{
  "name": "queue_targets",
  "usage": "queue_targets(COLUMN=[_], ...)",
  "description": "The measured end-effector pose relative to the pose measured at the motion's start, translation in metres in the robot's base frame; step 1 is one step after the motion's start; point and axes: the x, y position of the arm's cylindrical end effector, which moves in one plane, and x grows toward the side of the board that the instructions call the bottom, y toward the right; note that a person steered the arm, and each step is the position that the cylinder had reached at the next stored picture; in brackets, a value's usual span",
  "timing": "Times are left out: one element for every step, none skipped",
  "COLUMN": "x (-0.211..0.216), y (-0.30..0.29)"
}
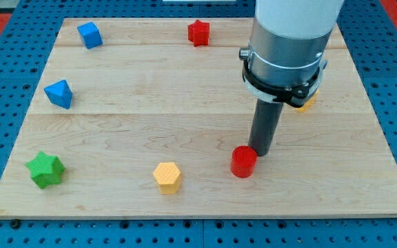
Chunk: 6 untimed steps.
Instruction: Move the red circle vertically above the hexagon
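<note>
Tip beside the red circle!
My tip touches red circle from its right, set to shove it toward the hexagon; no pincer visible.

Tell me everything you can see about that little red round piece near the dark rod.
The red circle is a short, solid-looking cylinder with a flat round top, glossy like plastic. It stands upright on the wooden board, near the view's bottom, right of centre. My tip sits right against its upper right edge, seemingly touching it. The yellow hexagon lies apart to its left, slightly lower in the view. Nothing rests on the cylinder.
</note>
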Motion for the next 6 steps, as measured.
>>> queue_targets(x=[0.066, 0.031, -0.035, -0.037, -0.009, -0.003], y=[0.018, -0.013, -0.027, -0.019, -0.017, -0.059])
